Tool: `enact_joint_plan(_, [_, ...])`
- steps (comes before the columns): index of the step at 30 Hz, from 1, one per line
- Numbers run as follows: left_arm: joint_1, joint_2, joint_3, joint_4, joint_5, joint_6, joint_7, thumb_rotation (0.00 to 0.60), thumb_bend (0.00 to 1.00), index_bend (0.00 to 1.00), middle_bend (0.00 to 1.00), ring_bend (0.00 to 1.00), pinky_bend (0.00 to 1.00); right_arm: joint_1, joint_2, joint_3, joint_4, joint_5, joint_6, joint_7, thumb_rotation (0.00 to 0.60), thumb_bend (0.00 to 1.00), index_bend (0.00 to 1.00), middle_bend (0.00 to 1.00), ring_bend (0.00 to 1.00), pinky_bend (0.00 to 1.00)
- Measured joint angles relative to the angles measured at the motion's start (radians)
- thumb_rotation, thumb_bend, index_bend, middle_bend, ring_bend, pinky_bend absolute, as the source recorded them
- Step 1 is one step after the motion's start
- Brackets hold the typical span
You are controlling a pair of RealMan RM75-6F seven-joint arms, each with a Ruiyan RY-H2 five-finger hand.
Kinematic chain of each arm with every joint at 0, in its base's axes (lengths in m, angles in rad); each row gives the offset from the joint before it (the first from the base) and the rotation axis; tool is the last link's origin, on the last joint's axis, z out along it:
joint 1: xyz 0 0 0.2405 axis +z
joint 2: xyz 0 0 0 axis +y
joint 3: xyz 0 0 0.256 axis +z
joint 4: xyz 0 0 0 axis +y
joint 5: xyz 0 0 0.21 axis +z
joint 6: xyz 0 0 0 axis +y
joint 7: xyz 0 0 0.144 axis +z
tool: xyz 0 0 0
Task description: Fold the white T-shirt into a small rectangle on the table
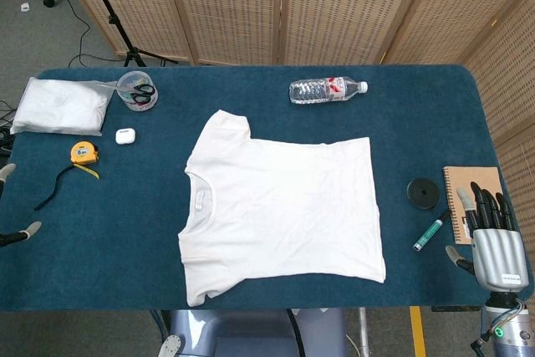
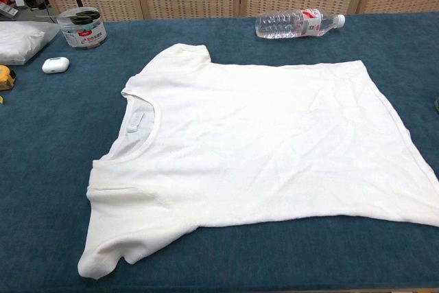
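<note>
The white T-shirt point(image 1: 280, 206) lies spread flat in the middle of the blue table point(image 1: 117, 257), collar to the left, hem to the right, both short sleeves out. The chest view shows the T-shirt point(image 2: 260, 142) filling most of the frame, lightly wrinkled, with no hand on it. My right hand point(image 1: 495, 236) hovers at the table's right front corner, fingers stretched out and holding nothing, well right of the hem. Of my left hand point(image 1: 17, 202) only two fingertips point(image 1: 30, 229) show at the left edge, spread apart and far from the shirt.
A water bottle point(image 1: 328, 89) lies behind the shirt. At back left are a clear tub with scissors point(image 1: 136, 90), a white earbud case point(image 1: 125, 135), a yellow tape measure point(image 1: 83, 153) and a folded white bag point(image 1: 60, 104). A black disc point(image 1: 424, 192), green marker point(image 1: 429, 234) and notebook point(image 1: 470, 186) sit right.
</note>
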Motion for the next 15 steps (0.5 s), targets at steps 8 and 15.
enact_joint_plan(8, [0.006, 0.002, 0.004, 0.001, 0.024, 0.005, -0.003, 0.6, 0.0, 0.0, 0.0, 0.0, 0.0, 0.006, 0.006, -0.018, -0.009, -0.007, -0.031, 0.006, 0.6, 0.0, 0.0, 0.0, 0.0, 0.0])
enact_joint_plan(15, [0.009, 0.011, 0.003, -0.01, 0.024, 0.005, 0.012, 0.6, 0.0, 0.0, 0.0, 0.0, 0.0, 0.013, -0.02, -0.069, 0.085, -0.082, -0.053, 0.098, 0.6, 0.0, 0.08, 0.0, 0.0, 0.0])
